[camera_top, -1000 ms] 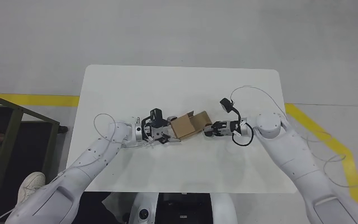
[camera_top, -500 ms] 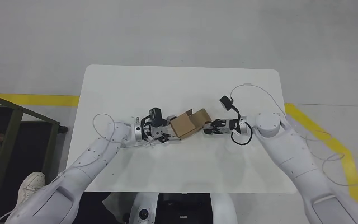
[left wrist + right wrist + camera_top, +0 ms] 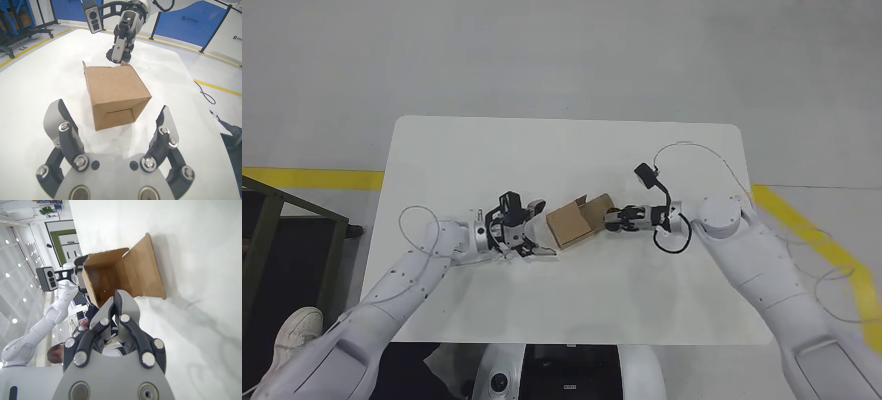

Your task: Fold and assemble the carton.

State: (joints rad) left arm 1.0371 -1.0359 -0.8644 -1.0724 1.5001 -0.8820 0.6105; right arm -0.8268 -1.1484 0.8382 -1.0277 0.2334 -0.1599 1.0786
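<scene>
We see the carton (image 3: pixel 577 222) lying on its side on the tabletop (image 3: pixel 572 160), between our hands.
Left hand (image 3: pixel 110 109) released, just short of it; right hand (image 3: pixel 115 294) clenched at its open end.

I count one carton (image 3: pixel 580 221); one table (image 3: pixel 442 160) under it; two arms of mine over that table, my left arm (image 3: pixel 412 275) and my right arm (image 3: pixel 762 270); two grippers, my left gripper (image 3: pixel 537 229) and my right gripper (image 3: pixel 115 294); two fingers (image 3: pixel 60 121) on each, so four in all; two wrist cameras, one on the right arm (image 3: pixel 92 16), one on the left (image 3: pixel 47 278).
</scene>
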